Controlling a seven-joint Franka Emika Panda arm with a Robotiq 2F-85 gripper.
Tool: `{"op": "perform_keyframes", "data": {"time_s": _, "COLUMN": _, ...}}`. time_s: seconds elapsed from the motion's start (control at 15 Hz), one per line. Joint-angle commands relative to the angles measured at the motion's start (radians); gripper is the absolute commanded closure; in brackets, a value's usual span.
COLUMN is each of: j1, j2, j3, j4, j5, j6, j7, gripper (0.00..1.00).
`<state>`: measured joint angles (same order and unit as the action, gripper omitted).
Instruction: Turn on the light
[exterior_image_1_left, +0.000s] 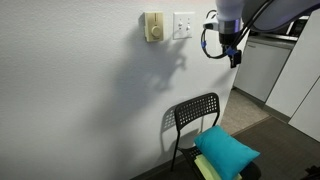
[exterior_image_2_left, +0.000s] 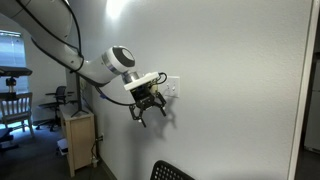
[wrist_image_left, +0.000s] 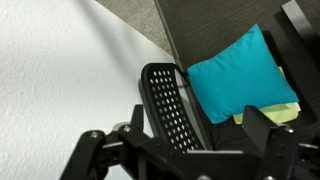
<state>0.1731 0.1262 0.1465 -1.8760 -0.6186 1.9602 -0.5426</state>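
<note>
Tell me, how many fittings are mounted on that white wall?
2. A cream-yellow box with a round dial hangs beside a white switch plate, which is nearer the gripper. The arm may hide others.

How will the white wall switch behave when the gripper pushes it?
The wall switch sits flat on the wall, so the plate likely stays put and only a toggle gives slightly. Its pale face looks smooth, so a fingertip might slide. It looks small beside the open gripper, so a single-fingertip push probably suits best.
</note>
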Motion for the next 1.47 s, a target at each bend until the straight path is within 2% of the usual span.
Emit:
{"op": "perform_keyframes", "data": {"time_s": 0.0, "j1": -0.001, "j2": 0.009, "j3": 0.008, "j4": 0.015, "j5": -0.006, "j6": -0.004, "j7": -0.007, "gripper": 0.00}}
{"op": "perform_keyframes", "data": {"time_s": 0.27, "j1": -0.013, "j2": 0.027, "j3": 0.002, "j4": 0.003, "j5": 0.024, "j6": 0.030, "j7": -0.025, "gripper": 0.00}}
{"op": "perform_keyframes", "data": {"time_s": 0.4, "j1": -0.028, "j2": 0.047, "j3": 0.002, "j4": 0.009, "j5": 0.061, "j6": 0.123, "j7": -0.054, "gripper": 0.00}}
{"op": "perform_keyframes", "data": {"time_s": 0.67, "j1": -0.034, "j2": 0.096, "j3": 0.001, "j4": 0.024, "j5": 0.059, "j6": 0.315, "j7": -0.100, "gripper": 0.00}}
{"op": "perform_keyframes", "data": {"time_s": 1.13, "j1": -0.009, "j2": 0.110, "j3": -0.008, "j4": 0.090, "j5": -0.123, "j6": 0.379, "j7": -0.092, "gripper": 0.00}}
{"op": "perform_keyframes", "data": {"time_s": 1.27, "j1": -0.014, "j2": 0.117, "j3": -0.003, "j4": 0.116, "j5": -0.129, "j6": 0.395, "j7": -0.109, "gripper": 0.00}}
{"op": "perform_keyframes", "data": {"time_s": 1.4, "j1": -0.027, "j2": 0.132, "j3": 0.006, "j4": 0.139, "j5": -0.079, "j6": 0.435, "j7": -0.146, "gripper": 0.00}}
